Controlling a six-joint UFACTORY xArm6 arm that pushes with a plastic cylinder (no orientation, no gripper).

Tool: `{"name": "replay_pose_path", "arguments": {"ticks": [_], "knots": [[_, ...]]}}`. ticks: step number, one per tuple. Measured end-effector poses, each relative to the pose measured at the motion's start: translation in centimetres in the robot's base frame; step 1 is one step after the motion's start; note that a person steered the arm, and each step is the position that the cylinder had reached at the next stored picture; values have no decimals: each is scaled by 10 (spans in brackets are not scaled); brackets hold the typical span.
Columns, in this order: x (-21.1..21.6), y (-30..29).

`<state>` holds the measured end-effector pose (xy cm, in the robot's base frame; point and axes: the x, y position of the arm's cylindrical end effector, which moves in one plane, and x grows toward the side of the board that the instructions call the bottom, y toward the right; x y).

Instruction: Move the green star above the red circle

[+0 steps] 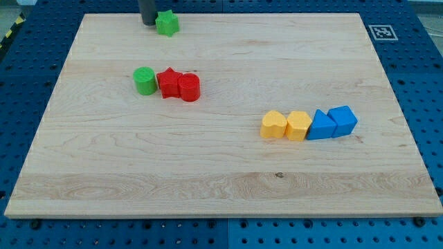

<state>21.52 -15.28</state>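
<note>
The green star (167, 23) lies near the view's top edge of the wooden board (221, 180), left of centre. My tip (148, 23) stands just to the star's left, close to it or touching it. The red circle (189, 88) sits lower down, in the left half of the board, touching a red star (168, 83) on its left. A green circle (145, 80) sits at the left end of that row. The green star is well above the red circle and slightly to its left.
A row of blocks lies at the view's right: a yellow heart (273, 124), a yellow pentagon-like block (298, 126), a blue triangle-like block (320, 126) and a blue cube (342, 120). A marker tag (381, 32) sits off the board's top right corner.
</note>
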Motion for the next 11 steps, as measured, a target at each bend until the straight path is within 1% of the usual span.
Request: {"name": "replay_pose_path", "arguments": {"ticks": [1,4,6,11], "knots": [[-6,12],[-6,69],[9,89],[20,90]]}}
